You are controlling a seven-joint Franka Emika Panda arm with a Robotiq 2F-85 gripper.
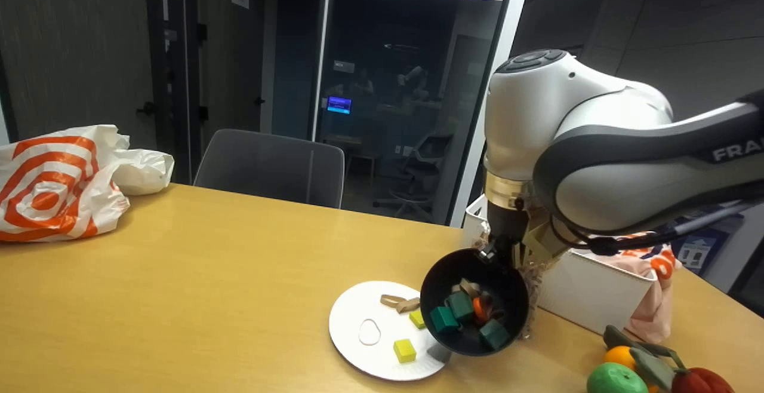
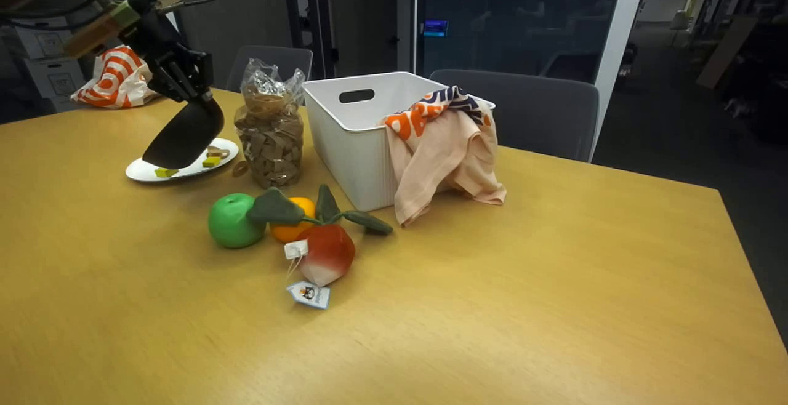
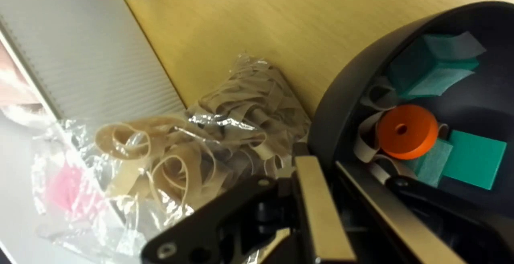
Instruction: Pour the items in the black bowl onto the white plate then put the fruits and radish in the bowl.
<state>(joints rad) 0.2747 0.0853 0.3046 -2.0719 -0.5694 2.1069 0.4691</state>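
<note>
Two fingers (image 3: 321, 208) of the pincer (image 3: 323, 161) are clamped on the rim of the black bowl (image 2: 184, 136), which hangs tilted just below them. Below the pincer lies the white plate (image 1: 349, 315), bearing yellow blocks (image 1: 404, 351), while teal blocks (image 3: 476, 159) and an orange disc (image 3: 413, 125) sit in the bowl. I'd judge the bowl light and stiff but smooth, apt to twist as its load slides; a rim hold, square across the wall, suits it. Well apart from the pincer, the radish (image 2: 332, 254) looks soft: squeeze its middle gently
</note>
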